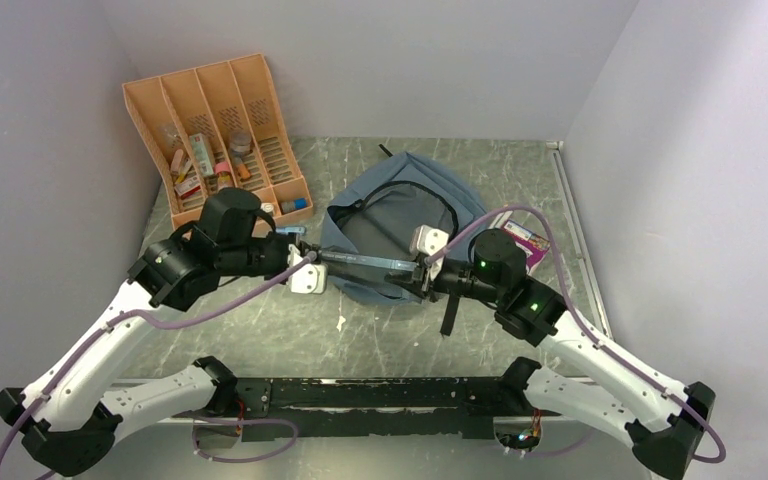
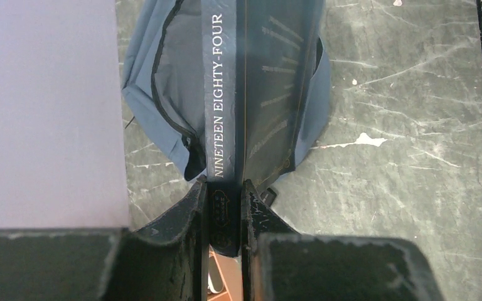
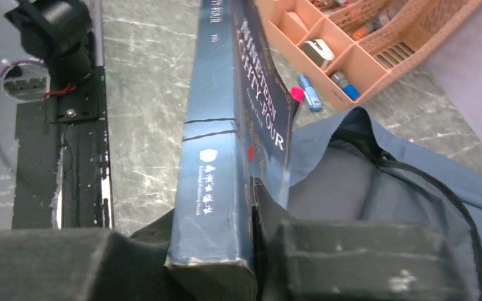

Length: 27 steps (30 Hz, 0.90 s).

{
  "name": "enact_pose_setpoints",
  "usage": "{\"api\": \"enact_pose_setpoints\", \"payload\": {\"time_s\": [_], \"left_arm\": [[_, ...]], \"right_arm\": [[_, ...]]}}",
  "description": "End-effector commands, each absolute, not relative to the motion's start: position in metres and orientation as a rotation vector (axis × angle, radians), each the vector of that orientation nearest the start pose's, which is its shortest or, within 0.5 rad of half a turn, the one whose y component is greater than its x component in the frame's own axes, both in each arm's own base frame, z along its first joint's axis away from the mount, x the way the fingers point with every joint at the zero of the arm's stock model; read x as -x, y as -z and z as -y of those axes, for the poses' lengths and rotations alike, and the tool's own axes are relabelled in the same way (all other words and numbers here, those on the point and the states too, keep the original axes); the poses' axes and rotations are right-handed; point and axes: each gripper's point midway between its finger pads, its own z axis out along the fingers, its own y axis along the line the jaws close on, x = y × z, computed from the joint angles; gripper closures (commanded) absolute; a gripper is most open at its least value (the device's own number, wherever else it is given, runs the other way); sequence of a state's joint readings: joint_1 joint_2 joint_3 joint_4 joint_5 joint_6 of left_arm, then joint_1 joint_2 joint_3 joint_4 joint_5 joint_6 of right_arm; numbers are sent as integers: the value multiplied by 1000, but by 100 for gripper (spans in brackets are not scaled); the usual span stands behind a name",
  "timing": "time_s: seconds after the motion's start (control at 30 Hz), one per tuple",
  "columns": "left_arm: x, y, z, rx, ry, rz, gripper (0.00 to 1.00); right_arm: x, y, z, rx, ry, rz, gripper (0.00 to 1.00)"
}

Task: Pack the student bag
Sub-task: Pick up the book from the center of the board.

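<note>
A dark blue book (image 1: 360, 259) titled "Nineteen Eighty-Four" hangs level between my two grippers, just above the open mouth of the grey-blue student bag (image 1: 400, 215). My left gripper (image 1: 310, 255) is shut on one end of it; in the left wrist view the spine (image 2: 221, 94) runs out from between the jaws (image 2: 224, 194) over the bag (image 2: 157, 75). My right gripper (image 1: 422, 268) holds the other end. The right wrist view shows both fingers pressed against the book's (image 3: 216, 125) sides at the gripper (image 3: 216, 207), with the bag's open zipper (image 3: 376, 200) right beside it.
An orange desk organizer (image 1: 220, 120) with several small items stands at the back left, also seen in the right wrist view (image 3: 351, 56). A blue marker (image 3: 309, 93) lies beside it. A pink-purple booklet (image 1: 525, 240) lies right of the bag. Walls close in on three sides.
</note>
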State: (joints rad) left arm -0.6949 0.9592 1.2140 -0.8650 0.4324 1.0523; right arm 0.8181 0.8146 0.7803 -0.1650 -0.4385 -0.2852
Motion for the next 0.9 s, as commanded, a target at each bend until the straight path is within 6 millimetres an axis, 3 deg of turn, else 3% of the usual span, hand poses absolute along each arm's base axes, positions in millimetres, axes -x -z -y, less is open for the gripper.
{"api": "enact_pose_setpoints", "payload": {"time_s": [0.0,0.07,0.1,0.17,0.23,0.27,0.43,0.6,0.7,0.87], "left_arm": [[-186,-327,236,-1699,335,-1008,95],[-184,-333,239,-1676,373,-1012,93],[-180,-336,240,-1664,399,-1010,83],[-170,-343,241,-1638,448,-987,58],[-164,-343,241,-1587,479,-969,11],[-162,-346,242,-1549,490,-956,4],[-151,-376,238,-1329,542,-869,3],[-146,-420,228,-1066,587,-758,2],[-141,-425,227,-1012,642,-735,2],[-118,-419,239,-1146,749,-702,2]], "right_arm": [[-172,-288,-279,1150,-792,-1285,100],[-182,-295,-271,1095,-736,-1306,100],[-185,-300,-266,1071,-700,-1298,100],[-190,-314,-252,999,-629,-1254,100],[-186,-330,-241,959,-598,-1181,100],[-183,-335,-238,956,-592,-1154,100],[-161,-347,-241,1067,-642,-1093,100],[-140,-378,-244,1115,-700,-973,100],[-130,-391,-245,1161,-717,-917,100],[-108,-421,-242,1195,-757,-810,100]]}}
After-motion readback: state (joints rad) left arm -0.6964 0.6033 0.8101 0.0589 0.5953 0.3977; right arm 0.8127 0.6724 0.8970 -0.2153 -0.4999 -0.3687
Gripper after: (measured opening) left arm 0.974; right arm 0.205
